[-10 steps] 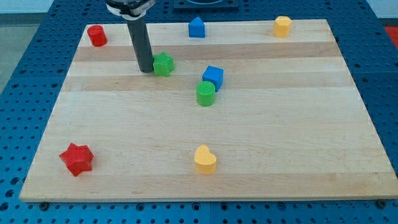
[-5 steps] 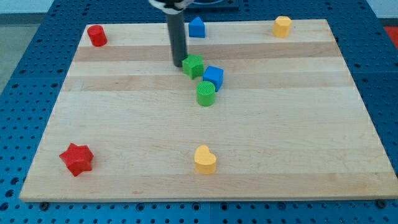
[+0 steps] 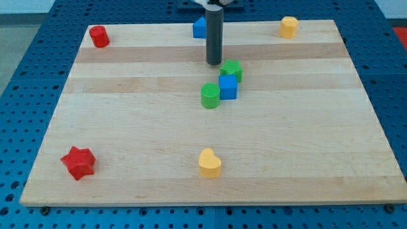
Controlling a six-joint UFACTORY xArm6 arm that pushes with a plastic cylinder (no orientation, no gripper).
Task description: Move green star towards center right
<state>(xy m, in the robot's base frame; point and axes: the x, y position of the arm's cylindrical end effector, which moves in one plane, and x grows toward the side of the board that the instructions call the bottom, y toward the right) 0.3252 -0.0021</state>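
Observation:
The green star (image 3: 233,69) lies a little above the board's middle, touching the top of a blue cube (image 3: 228,87). A green cylinder (image 3: 210,95) stands just left of and below the cube. My tip (image 3: 214,63) is down on the board just left of and slightly above the green star, close against it. The dark rod rises from the tip to the view's top and partly covers a blue house-shaped block (image 3: 200,27).
A red cylinder-like block (image 3: 98,36) sits at the top left corner, a yellow block (image 3: 289,27) at the top right, a red star (image 3: 78,162) at the bottom left, and a yellow heart (image 3: 209,163) at the bottom centre of the wooden board (image 3: 318,127).
My tip has swept to the view's right, pushing the green star rightward. The star has met the blue cube, which has shifted slightly right and down.

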